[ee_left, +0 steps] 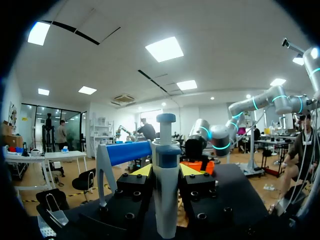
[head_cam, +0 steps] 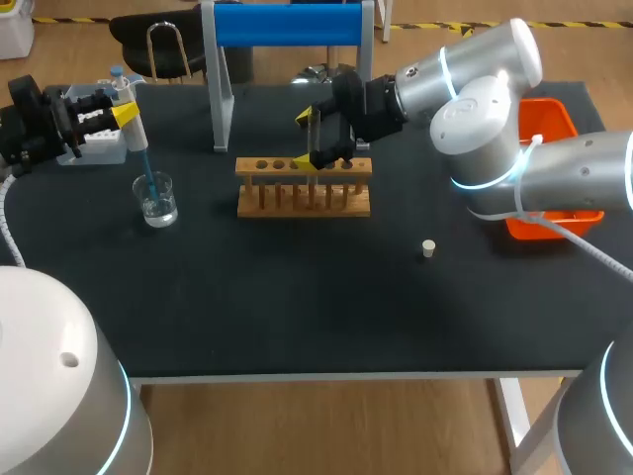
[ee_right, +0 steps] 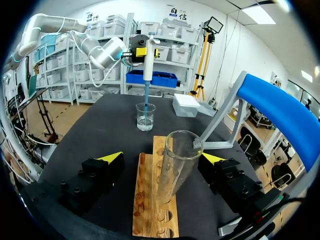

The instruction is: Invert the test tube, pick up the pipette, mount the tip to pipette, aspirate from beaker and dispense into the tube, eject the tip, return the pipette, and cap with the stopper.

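Left end effector clamps the pipette, tip in the beaker; a skewed lift could topple it. Right end effector gapes around the tube.

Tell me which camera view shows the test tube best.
The right wrist view: the test tube stands close and upright, open mouth up, over the wooden rack. The head view shows it small and dark, beside the right gripper. In the left wrist view I cannot make it out.
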### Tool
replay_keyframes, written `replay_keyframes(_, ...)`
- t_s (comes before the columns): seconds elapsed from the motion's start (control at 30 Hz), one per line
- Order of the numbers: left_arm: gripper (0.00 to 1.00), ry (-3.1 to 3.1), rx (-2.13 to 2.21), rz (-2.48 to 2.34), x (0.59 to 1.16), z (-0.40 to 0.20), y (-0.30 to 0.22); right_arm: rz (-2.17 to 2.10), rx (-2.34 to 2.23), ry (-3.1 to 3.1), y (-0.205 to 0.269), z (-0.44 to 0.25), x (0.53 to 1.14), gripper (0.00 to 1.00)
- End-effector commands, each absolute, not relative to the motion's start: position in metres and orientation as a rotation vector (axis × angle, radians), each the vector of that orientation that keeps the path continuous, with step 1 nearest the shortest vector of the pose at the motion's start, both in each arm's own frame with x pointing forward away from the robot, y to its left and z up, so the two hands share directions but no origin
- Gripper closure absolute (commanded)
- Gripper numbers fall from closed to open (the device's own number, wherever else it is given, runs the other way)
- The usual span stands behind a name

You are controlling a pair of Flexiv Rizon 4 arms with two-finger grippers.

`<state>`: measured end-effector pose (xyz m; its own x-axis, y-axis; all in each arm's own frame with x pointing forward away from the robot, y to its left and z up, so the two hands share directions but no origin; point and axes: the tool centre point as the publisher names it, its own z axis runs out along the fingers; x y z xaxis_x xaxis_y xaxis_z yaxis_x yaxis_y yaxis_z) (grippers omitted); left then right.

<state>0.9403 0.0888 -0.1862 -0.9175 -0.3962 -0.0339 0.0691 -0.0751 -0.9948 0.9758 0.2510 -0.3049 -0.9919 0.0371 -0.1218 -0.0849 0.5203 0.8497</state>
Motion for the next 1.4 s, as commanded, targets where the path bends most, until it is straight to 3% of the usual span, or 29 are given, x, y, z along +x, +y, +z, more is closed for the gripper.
replay_keyframes(0.03, 1.0, 1.888, -0.351, -2.067, 0.941, -0.186, 0.09, 1.475, -0.046, 2.633, 0.25, -0.303, 0.977, 0.0)
replay_keyframes(1.4, 1.0, 1.929, -0.315, -1.993, 0.934, -0.152, 0.081, 1.475, -0.046, 2.633, 0.25, -0.303, 0.977, 0.0)
